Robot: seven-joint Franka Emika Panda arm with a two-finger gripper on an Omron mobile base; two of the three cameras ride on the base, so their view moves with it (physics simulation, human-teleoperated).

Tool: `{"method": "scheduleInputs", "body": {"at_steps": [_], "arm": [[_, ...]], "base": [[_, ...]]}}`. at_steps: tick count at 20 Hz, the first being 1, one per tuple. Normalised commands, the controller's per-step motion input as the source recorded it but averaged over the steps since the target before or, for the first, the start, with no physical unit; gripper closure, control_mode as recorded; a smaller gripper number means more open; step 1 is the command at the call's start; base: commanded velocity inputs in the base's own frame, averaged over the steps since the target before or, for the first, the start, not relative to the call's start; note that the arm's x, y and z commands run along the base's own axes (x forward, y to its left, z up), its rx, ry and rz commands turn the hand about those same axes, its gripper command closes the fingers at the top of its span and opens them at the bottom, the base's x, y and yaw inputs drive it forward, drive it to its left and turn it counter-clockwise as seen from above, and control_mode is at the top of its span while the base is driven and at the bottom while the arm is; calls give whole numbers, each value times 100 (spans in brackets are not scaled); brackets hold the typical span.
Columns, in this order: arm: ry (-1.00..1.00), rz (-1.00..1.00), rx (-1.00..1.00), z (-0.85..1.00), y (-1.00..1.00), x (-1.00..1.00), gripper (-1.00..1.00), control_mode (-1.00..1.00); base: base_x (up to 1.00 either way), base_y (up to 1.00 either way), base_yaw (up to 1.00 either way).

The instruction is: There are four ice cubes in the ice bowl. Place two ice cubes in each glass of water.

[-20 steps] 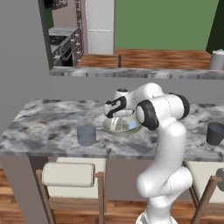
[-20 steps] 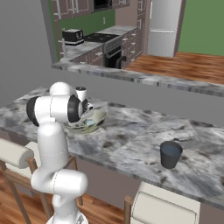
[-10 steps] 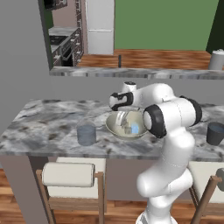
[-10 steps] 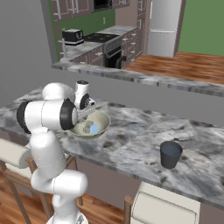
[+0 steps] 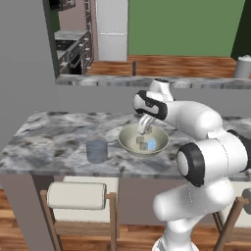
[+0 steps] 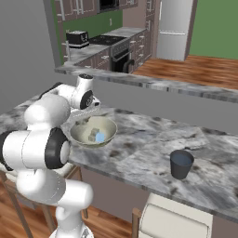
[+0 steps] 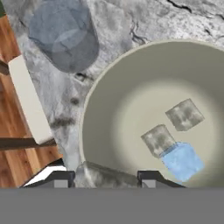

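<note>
The beige ice bowl sits mid-counter. Three ice cubes lie in it: two pale grey and one light blue. My gripper hangs over the bowl's rim, shut on a fourth grey translucent ice cube between its fingertips. One glass of water stands left of the bowl. The other glass of water stands far to the right on the counter.
The marble counter has a raised ledge behind it. Stools stand below the front edge. My own elbow bulks to the right of the bowl.
My arm's elbow has swung right and the hand has turned over the bowl. The jaws have stayed nearly the same width. The bowl has settled level and a little to the right; the glasses have kept their places.
</note>
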Motion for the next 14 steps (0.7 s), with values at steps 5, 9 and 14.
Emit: {"method": "scheduleInputs", "body": {"at_steps": [5, 9, 14], "arm": [[0, -7, 0, 34, 42, -98, 100, -100], [-2, 0, 0, 25, 94, -36, 100, -100], [-8, 0, 0, 17, 99, 0, 100, -100]], "base": [[0, 0, 0], [0, 0, 0], [0, 0, 0]]}}
